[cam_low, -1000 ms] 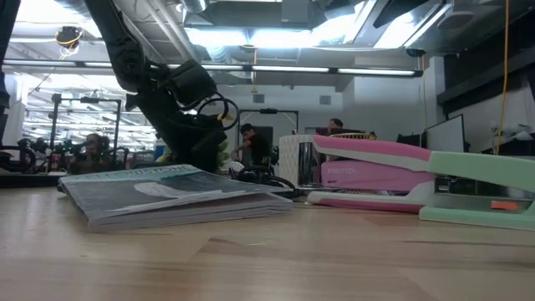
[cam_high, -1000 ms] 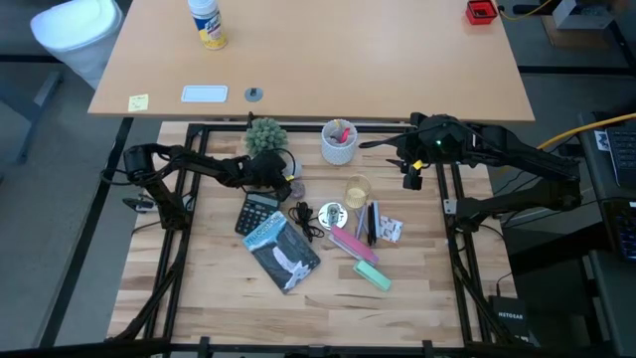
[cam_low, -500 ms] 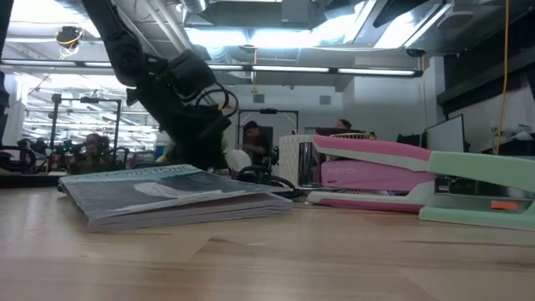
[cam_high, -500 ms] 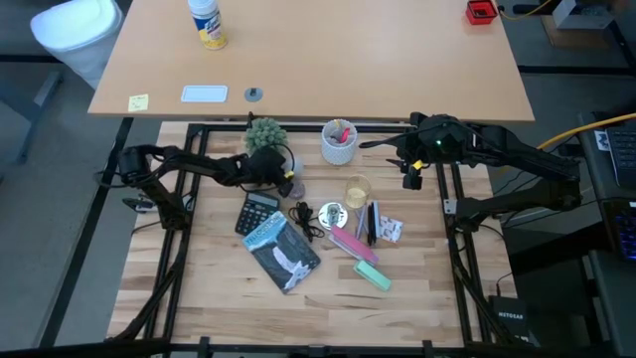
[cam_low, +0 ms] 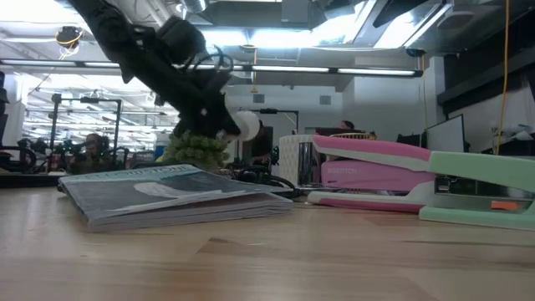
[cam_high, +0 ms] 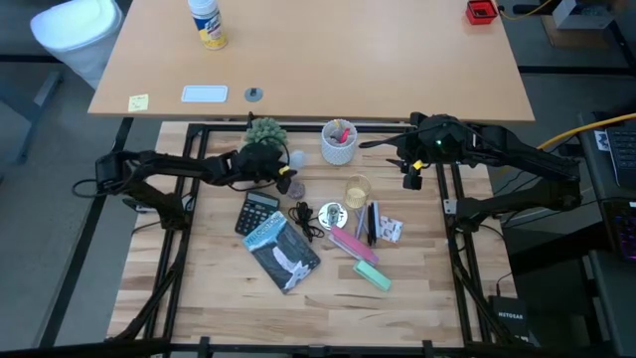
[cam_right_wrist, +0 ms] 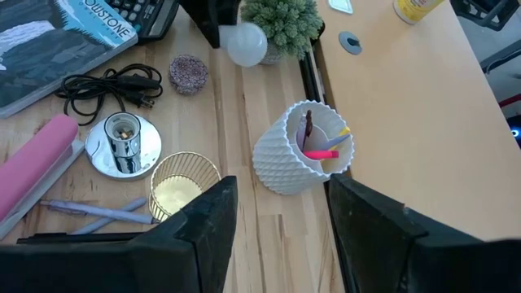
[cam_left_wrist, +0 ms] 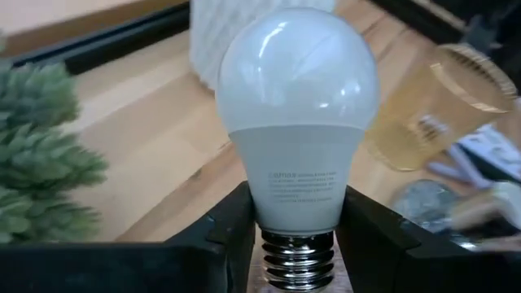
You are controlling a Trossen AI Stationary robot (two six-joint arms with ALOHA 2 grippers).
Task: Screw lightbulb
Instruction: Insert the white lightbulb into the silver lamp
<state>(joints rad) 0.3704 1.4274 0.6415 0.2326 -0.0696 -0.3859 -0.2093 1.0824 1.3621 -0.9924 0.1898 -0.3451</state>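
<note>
High view is showing a crowded wooden table (cam_high: 417,298): a small green plant (cam_high: 264,130) standing at the far edge, a white ribbed cup (cam_high: 339,142) with pink items beside it, an amber glass (cam_high: 357,190) nearer the middle, and a silvery lamp base (cam_high: 331,213) with its black cord (cam_high: 301,218) lying just in front of that glass. A calculator (cam_high: 257,212) and a magazine (cam_high: 281,251) are lying left of the base, while a pink stapler (cam_high: 350,243) and a green stapler (cam_high: 374,275) are lying on its near side. The plant is sitting right beside the left gripper (cam_high: 282,164), and the cup and glass are standing between the two arms. In the low view, a lit workshop with ceiling lights and a few people is stretching out behind the table. The left gripper is hanging above the table near the plant, its jaws closed snugly on the neck of the lightbulb (cam_left_wrist: 297,114), just above the metal thread, with the bulb lifted clear of the wood. The right gripper (cam_high: 410,175) is waiting at the table's right edge beyond the cup, its jaws standing wide apart and holding nothing.
</note>
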